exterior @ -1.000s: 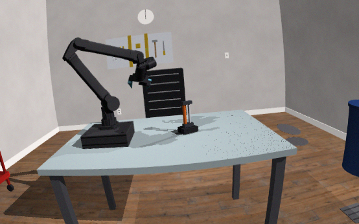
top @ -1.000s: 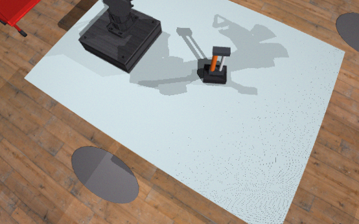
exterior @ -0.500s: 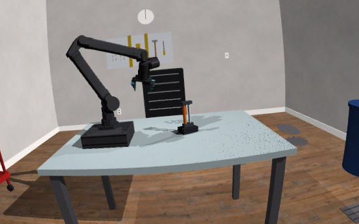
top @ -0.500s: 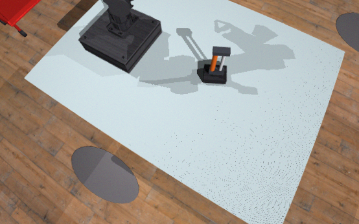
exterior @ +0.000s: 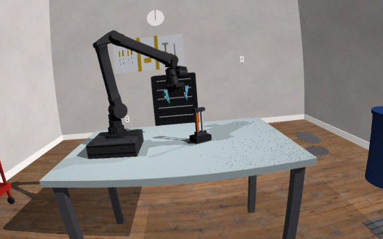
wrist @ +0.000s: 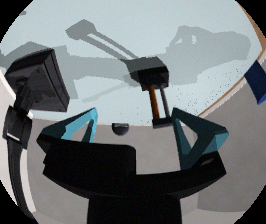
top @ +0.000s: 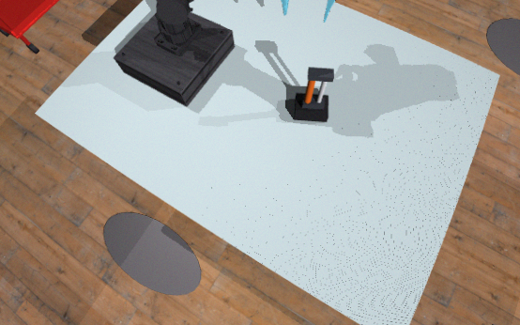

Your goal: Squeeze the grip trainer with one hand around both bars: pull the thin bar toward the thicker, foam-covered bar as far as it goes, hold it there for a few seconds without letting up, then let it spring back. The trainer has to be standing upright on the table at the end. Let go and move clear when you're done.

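- The bench (exterior: pixel 173 173) is a pale blue-grey slab with a matte, finely speckled top on dark square legs; it carries everything the task needs
- The arm's base (top: pixel 136 70) is a dark, wood-grained square block, sitting at about 10 o'clock on the bench in the top view
- The grip trainer (exterior: pixel 199 126) stands upright near the middle of the bench's far half, at about 4 o'clock from the base; judging by this, nothing of the squeeze is done yet, and the approach, the pull, the hold and the release are all left
- Its shape is a heavy black block foot, two upright bars, and a flat black cap bridging their tops
- The foam-covered bar (top: pixel 310 91) is orange, thicker and soft-looking; the thin bar (top: pixel 322 92) just beside it is pale, smooth and metallic, and the two stand apart, unsqueezed
- The claw (exterior: pixel 176 94) hangs in the air above the trainer, at about 11 o'clock from it in the exterior view, touching nothing
- Its fingers are light blue, angular, open-framed wedges spread fully wide, with nothing between them
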Controlling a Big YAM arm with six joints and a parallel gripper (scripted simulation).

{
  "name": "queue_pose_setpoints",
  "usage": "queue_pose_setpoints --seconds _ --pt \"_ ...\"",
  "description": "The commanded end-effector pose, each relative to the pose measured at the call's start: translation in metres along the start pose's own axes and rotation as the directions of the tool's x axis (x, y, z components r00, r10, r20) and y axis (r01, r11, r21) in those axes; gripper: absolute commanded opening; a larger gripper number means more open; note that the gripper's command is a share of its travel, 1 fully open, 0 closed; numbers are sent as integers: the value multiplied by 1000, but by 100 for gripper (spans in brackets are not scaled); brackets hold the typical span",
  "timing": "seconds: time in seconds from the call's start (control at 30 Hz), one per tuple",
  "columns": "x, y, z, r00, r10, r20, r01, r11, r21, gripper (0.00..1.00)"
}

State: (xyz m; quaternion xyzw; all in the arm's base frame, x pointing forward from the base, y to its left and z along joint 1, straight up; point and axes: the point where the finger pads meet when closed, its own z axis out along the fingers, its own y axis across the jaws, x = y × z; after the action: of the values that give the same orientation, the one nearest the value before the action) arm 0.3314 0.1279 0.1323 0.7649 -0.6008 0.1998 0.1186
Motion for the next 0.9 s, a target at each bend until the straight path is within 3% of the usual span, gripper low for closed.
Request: queue_pose_setpoints --seconds 0.0,0.1,0.2,0.27,0.3,0.43,0.53,0.6,0.63,0.87 --pt "9 -23 34 980 -136 -148 138 990 6 100" --pt "25 -41 52 939 -172 -297 188 982 27 100" --pt "33 -51 63 909 -188 -373 217 976 36 100" --pt "33 -51 63 909 -188 -373 217 976 36 100" --pt "40 -54 52 910 -164 -381 205 976 69 100" --pt "37 -59 49 907 -165 -388 212 974 82 100" --pt "37 -59 49 907 -164 -387 212 974 83 100" --pt "33 -58 58 902 -185 -391 225 973 57 100" --pt "32 -58 59 901 -187 -391 226 973 55 76" --pt "34 -58 55 904 -178 -390 220 973 66 76"
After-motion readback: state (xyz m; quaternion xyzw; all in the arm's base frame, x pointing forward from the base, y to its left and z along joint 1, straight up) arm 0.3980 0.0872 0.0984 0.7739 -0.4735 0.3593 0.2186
